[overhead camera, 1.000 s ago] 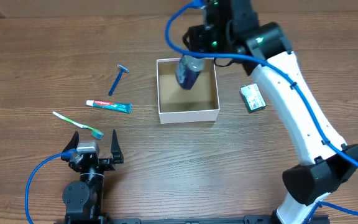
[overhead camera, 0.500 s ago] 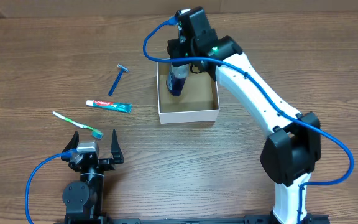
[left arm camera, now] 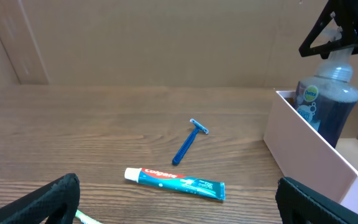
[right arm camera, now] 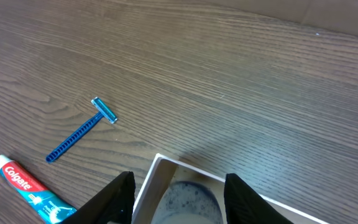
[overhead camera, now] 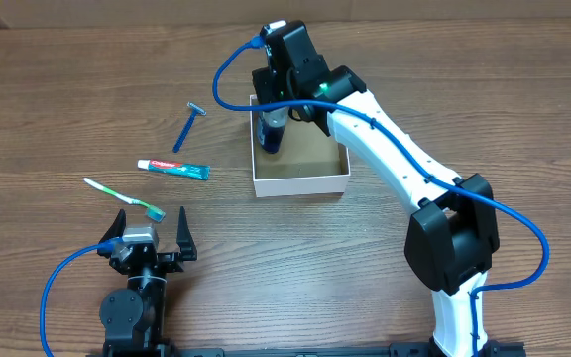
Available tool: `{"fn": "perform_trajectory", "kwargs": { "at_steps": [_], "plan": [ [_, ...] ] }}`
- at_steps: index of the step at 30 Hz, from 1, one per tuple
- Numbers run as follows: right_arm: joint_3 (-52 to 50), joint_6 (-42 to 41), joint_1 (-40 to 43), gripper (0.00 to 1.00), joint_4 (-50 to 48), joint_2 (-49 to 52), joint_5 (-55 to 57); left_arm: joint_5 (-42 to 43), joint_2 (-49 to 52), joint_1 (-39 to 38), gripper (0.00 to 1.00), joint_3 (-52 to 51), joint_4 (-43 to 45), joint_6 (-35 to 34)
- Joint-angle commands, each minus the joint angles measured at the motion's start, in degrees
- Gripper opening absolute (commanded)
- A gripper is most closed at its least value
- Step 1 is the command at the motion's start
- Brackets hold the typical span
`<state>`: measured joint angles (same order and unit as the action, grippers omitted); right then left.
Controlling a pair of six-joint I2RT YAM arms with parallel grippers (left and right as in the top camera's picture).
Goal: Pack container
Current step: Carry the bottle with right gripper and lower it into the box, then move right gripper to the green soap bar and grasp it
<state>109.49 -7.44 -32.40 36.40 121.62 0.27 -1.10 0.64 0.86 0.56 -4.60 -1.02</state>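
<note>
The container (overhead camera: pixel 300 183) is a square white-walled cardboard box with a brown inside, at the table's centre back. My right gripper (overhead camera: pixel 276 104) is shut on the top of a dark blue bottle (overhead camera: pixel 271 134) and holds it upright in the box's back left corner. The left wrist view shows the bottle (left arm camera: pixel 325 102) behind the box wall (left arm camera: pixel 303 149). The right wrist view looks down on the bottle (right arm camera: pixel 188 202) between the fingers (right arm camera: pixel 179 199), inside the wall (right arm camera: pixel 148 193). My left gripper (overhead camera: pixel 152 230) is open and empty at the front left.
A blue razor (overhead camera: pixel 188 124), a toothpaste tube (overhead camera: pixel 173 169) and a green-white toothbrush (overhead camera: pixel 124 198) lie on the wood left of the box. The right arm stretches across the table's right half and over the box's right side.
My right gripper has carried the blue bottle leftward and lower, from above the box's back middle into its back left corner. The left arm has not moved.
</note>
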Motion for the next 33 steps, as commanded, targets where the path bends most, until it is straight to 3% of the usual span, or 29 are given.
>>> {"fn": "perform_trajectory", "kwargs": {
  "at_steps": [1,2,4,5,17,22,28,33],
  "plan": [
    [0.7,0.0,-1.0,0.48,0.0,-1.0,0.1,-0.4,-0.3,0.3,1.00,-0.2,0.2,1.3],
    [0.7,0.0,-1.1,0.51,0.2,-1.0,0.1,-0.4,-0.3,0.3,1.00,-0.2,0.2,1.3],
    [0.7,0.0,-1.1,0.73,0.6,-1.0,0.1,-0.4,-0.3,0.3,1.00,-0.2,0.2,1.3],
    [0.7,0.0,-1.1,0.76,0.9,-1.0,0.1,-0.4,-0.3,0.3,1.00,-0.2,0.2,1.2],
    [3.7,1.4,-0.4,0.75,1.1,-1.7,2.8,-0.4,-0.3,0.3,1.00,-0.2,0.2,1.3],
    [17.0,1.2,3.0,0.79,17.7,-5.2,2.7,-0.4,-0.3,0.3,1.00,-0.2,0.2,1.3],
    [21.4,-1.5,19.5,0.89,39.6,-8.5,3.9,-0.3,-0.3,0.3,1.00,-0.2,0.2,1.3],
    [21.0,5.0,30.0,0.91,42.9,-8.3,-0.9,-0.4,-0.3,0.3,1.00,-0.2,0.2,1.2]
  ]
}}
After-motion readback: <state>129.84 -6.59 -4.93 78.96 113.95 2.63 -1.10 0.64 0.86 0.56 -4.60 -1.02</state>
